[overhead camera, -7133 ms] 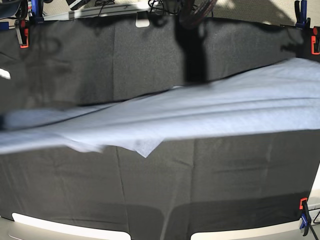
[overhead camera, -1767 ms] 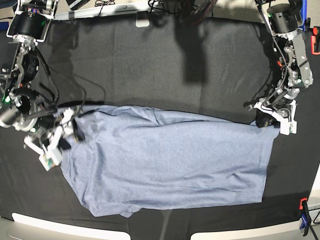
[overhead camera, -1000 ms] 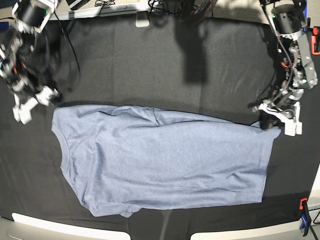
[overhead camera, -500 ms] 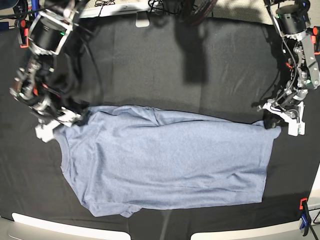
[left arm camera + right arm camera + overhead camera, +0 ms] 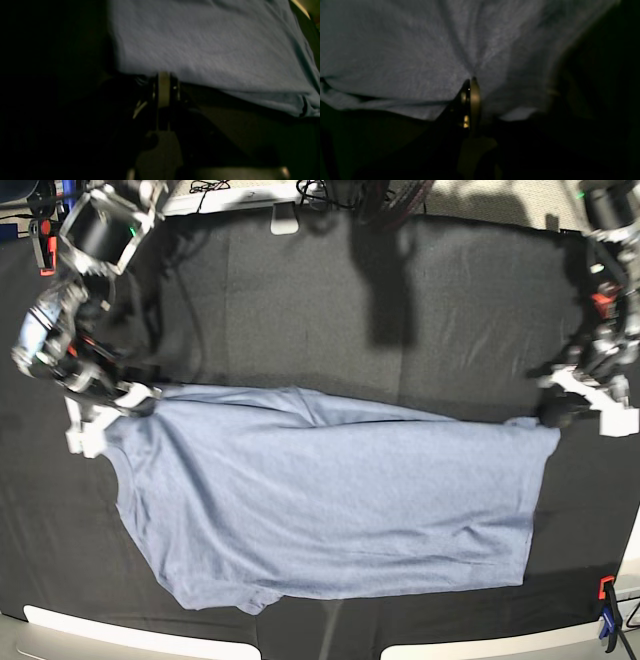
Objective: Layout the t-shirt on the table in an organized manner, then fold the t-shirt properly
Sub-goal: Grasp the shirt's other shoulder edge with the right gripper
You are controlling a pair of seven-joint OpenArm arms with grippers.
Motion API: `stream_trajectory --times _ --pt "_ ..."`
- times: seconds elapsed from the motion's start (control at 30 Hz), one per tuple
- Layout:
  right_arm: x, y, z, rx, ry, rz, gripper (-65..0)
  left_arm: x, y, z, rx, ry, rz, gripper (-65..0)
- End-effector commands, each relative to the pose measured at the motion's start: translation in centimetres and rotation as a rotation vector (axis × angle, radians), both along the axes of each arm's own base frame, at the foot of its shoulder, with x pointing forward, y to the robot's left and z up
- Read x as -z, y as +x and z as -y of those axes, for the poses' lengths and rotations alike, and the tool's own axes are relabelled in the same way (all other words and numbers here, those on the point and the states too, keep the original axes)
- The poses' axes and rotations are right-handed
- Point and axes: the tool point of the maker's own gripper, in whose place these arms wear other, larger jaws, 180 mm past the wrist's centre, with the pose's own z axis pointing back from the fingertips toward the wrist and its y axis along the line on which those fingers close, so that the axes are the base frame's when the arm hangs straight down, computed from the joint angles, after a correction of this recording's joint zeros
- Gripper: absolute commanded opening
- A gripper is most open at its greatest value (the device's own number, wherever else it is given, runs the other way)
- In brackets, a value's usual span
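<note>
Lying spread across the middle of the black worktop (image 5: 300, 300), the t-shirt (image 5: 330, 510) shows its plain blue-grey side in the base view, stretched from the left of the frame to the right. Its upper edge runs nearly straight between the two hands, with a soft diagonal crease just left of centre, and a small tuck of fabric sticks out at the lower left hem.

At the left of the base frame the right hand (image 5: 108, 408) is clenched on the shirt's upper left corner. Its wrist view confirms this: the jaws are pressed together on a pinch of cloth, and folds fan outward from that point across the upper part of the frame.

At the right of the base frame the left hand (image 5: 565, 408) sits at the shirt's upper right corner. In its wrist view the left hand (image 5: 163, 80) is clenched, jaws together at the fabric's lower edge, holding nothing, though the picture is dark and blurred there.

Orange and blue clamps (image 5: 608, 605) hold the black cloth at the lower right corner, with another clamp (image 5: 44, 248) at the upper left.
</note>
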Motion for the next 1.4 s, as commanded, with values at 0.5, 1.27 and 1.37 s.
stream_trajectory --times 0.5,1.27,1.37 --pt "-5.3 -1.7 1.1 -0.035 -0.11 0.12 -65.0 2.3 -1.9 1.3 0.003 0.122 -0.072 -56.2" --pt "-5.5 -1.6 1.1 -0.038 -0.108 0.128 -65.0 3.2 5.0 3.3 -0.018 0.128 -0.094 -40.0" --pt "-5.5 -1.6 1.1 -0.038 -0.108 0.128 -65.0 3.1 5.0 3.6 0.001 0.125 -0.085 -44.6"
